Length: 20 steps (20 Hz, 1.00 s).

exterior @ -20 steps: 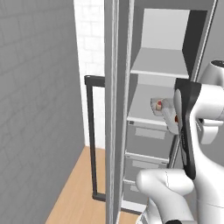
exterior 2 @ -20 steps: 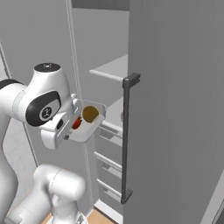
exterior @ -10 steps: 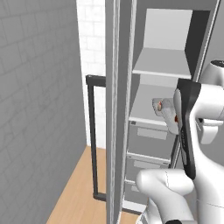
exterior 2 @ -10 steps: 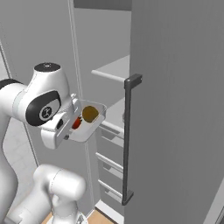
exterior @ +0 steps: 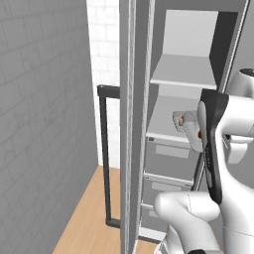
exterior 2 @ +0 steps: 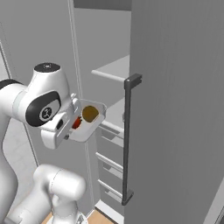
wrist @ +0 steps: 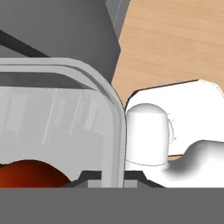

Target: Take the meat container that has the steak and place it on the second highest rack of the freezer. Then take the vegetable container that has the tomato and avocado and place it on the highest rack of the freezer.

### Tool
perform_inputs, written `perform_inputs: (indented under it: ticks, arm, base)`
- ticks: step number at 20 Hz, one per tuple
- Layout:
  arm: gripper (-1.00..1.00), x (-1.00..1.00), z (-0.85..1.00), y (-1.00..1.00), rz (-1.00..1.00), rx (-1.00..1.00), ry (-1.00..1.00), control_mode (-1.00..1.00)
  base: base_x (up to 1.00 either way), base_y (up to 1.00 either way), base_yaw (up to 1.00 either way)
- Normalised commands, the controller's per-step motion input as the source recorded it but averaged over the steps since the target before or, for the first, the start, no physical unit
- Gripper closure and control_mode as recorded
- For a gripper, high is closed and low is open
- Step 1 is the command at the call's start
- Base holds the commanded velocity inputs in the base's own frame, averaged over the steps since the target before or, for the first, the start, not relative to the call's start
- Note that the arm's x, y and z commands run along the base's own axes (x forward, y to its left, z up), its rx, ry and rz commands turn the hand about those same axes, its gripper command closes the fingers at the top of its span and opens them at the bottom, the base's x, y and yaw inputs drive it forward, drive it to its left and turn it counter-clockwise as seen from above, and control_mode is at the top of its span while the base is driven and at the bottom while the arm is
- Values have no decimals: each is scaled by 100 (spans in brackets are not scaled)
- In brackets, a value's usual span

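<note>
Gripper (wrist: 111,177) clenched on our vegetable container (exterior 2: 87,124) at its rim; rigid, light, we judge; tomato (exterior 2: 77,123) and avocado (exterior 2: 90,113) loose, liable to roll; held before freezer (exterior 2: 175,109), below highest rack (exterior: 186,71)

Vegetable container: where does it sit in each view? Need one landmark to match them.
Left base view: the vegetable container is right of centre, partly behind the arm, level with the freezer's lower shelf.
Right base view: left of centre, holding the avocado and tomato.
Hand view: its clear rim runs down the middle.
Shared landmark: the tomato.
</note>
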Motion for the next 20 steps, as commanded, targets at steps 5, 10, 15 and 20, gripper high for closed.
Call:
perform_inputs:
  ticks: [5, 10, 15, 20]
  arm:
    - [100, -17, 18, 0, 0, 0, -24, -100]
    - [100, -1, 56, 0, -1, 0, -13, -100]
    - [100, 0, 42, 0, -4, 0, -17, -100]
    - [100, 0, 13, 3, -3, -2, -21, -100]
  base:
    - [0, 0, 0]
    - [0, 0, 0]
    - [0, 0, 0]
    - [0, 0, 0]
